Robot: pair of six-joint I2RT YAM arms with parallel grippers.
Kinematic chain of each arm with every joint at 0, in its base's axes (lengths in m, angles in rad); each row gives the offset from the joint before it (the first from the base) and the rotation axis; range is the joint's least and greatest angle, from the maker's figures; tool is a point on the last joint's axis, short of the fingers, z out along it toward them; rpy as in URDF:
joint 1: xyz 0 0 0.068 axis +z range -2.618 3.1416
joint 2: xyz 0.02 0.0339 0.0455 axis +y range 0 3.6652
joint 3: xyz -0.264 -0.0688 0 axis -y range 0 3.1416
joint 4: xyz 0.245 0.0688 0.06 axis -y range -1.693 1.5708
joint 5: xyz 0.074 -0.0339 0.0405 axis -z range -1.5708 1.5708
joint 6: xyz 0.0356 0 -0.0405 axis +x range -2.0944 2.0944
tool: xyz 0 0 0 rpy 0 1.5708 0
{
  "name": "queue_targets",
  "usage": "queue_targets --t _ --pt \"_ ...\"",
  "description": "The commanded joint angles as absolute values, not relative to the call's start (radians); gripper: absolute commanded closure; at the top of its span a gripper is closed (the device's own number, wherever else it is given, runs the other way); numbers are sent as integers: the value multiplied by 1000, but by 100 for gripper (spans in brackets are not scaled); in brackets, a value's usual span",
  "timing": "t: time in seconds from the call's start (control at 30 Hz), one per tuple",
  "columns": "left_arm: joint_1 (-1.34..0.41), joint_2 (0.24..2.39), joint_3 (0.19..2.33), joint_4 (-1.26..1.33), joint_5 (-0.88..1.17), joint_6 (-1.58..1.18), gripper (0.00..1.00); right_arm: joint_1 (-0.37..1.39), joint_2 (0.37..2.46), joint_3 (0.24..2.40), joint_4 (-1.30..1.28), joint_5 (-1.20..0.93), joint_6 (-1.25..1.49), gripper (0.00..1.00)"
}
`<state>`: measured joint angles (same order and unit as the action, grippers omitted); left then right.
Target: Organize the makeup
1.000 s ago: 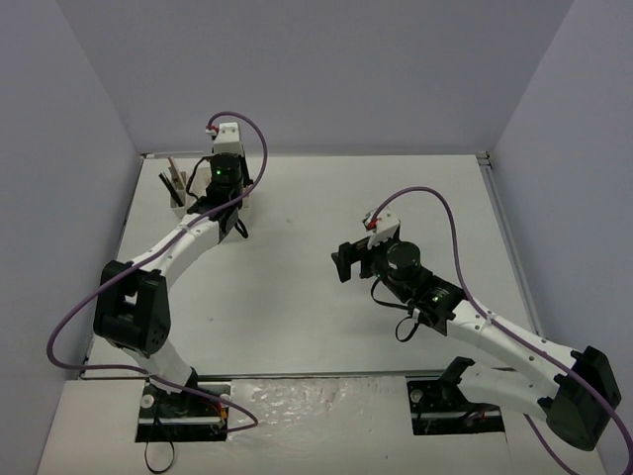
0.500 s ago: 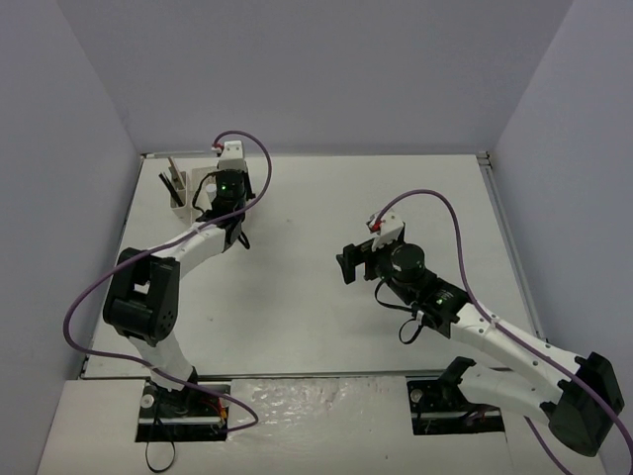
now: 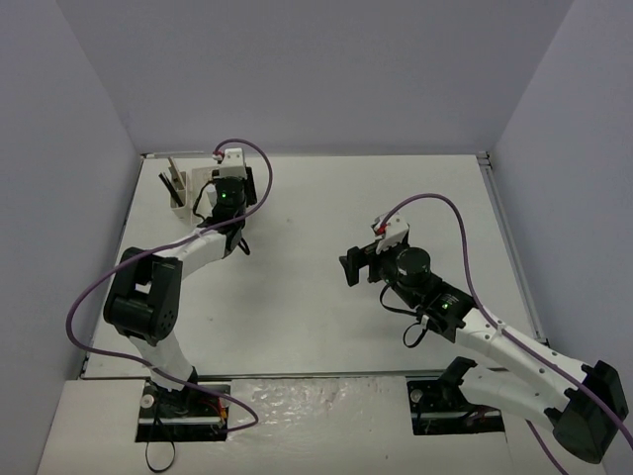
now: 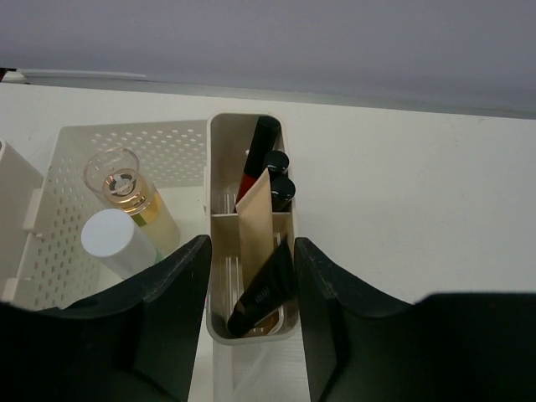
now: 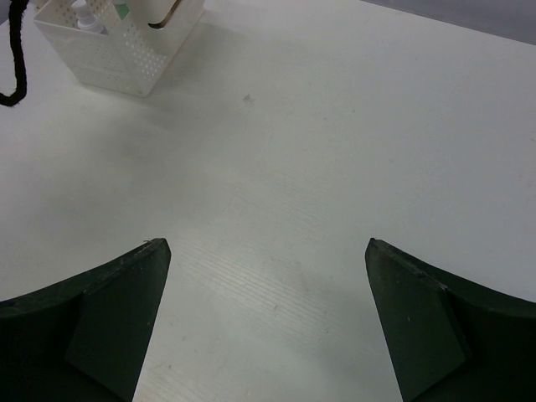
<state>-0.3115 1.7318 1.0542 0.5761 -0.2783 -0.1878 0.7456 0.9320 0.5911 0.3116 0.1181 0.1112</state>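
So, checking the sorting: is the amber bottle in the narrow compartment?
No, the amber bottle stands in the perforated compartment beside it.

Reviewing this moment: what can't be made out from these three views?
- Top view: the box is tiny and partly behind the left arm; contents unreadable.
- Left wrist: fingers of the left end effector hide the bases of the amber bottle and white-capped bottle.
- Right wrist: the frame's top edge cuts off the box; little of its contents shows.
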Motion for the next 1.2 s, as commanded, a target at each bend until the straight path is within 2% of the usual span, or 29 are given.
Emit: queue_targets --t 0.0,0.2,0.33,0.43,0.63,0.83,1.17 --pt "-304 1660 1064 643 -292 -188 47 738 901 610 353 132 115 0" --pt "-304 1540 1061 514 -312 -204 23 739 878 655 304 157 107 0" --pt "-303 1399 1100 314 -329 -206 9 737 858 718 229 217 97 0" --pt "-302 1258 1157 90 -346 -212 3 738 839 764 164 262 98 0" --pt "-299 999 1227 -365 -315 -223 3 736 789 844 40 412 114 0" --pt "-298 753 1200 -668 -262 -233 3 737 728 900 -85 585 134 0" --pt "-298 570 1062 -821 -191 -278 3 738 630 864 -140 649 159 0"
